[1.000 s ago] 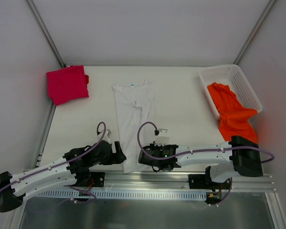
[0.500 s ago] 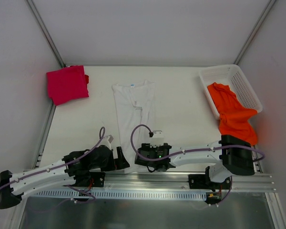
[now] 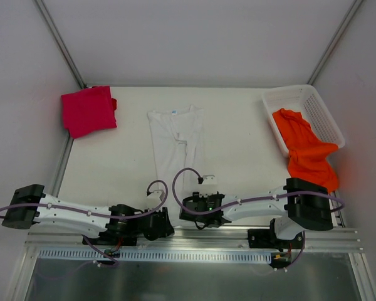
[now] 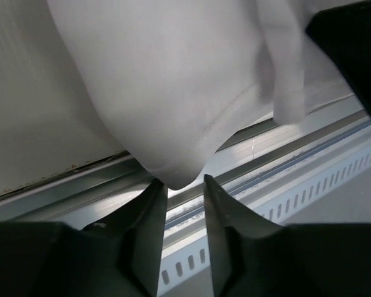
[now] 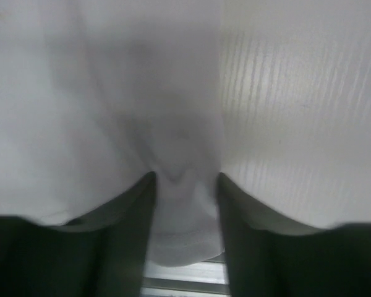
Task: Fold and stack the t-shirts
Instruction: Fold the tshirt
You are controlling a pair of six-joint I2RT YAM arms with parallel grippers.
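The white t-shirt (image 3: 175, 141) lies folded lengthwise in the middle of the table, collar and blue label at the far end. My left gripper (image 3: 165, 221) is at its near left corner. In the left wrist view the jaws (image 4: 180, 179) have closed in on the hem corner of the white cloth (image 4: 173, 74), which sits between the fingertips. My right gripper (image 3: 187, 211) is at the near right corner, and in its wrist view it (image 5: 185, 176) is closing on a bunched fold of the hem (image 5: 182, 235). A magenta-red shirt (image 3: 88, 111) lies folded at the far left. An orange shirt (image 3: 307, 150) spills out of the basket.
The white lattice basket (image 3: 313, 103) stands at the far right against the wall. The metal rail (image 4: 284, 161) runs along the table's near edge, just below both grippers. Bare table (image 3: 238, 144) lies between the white shirt and the basket.
Both grippers have moved down to the shirt's near hem. The left arm has swung low and stretched along the rail. The left jaws have narrowed onto the cloth; the right jaws are wider open than before.
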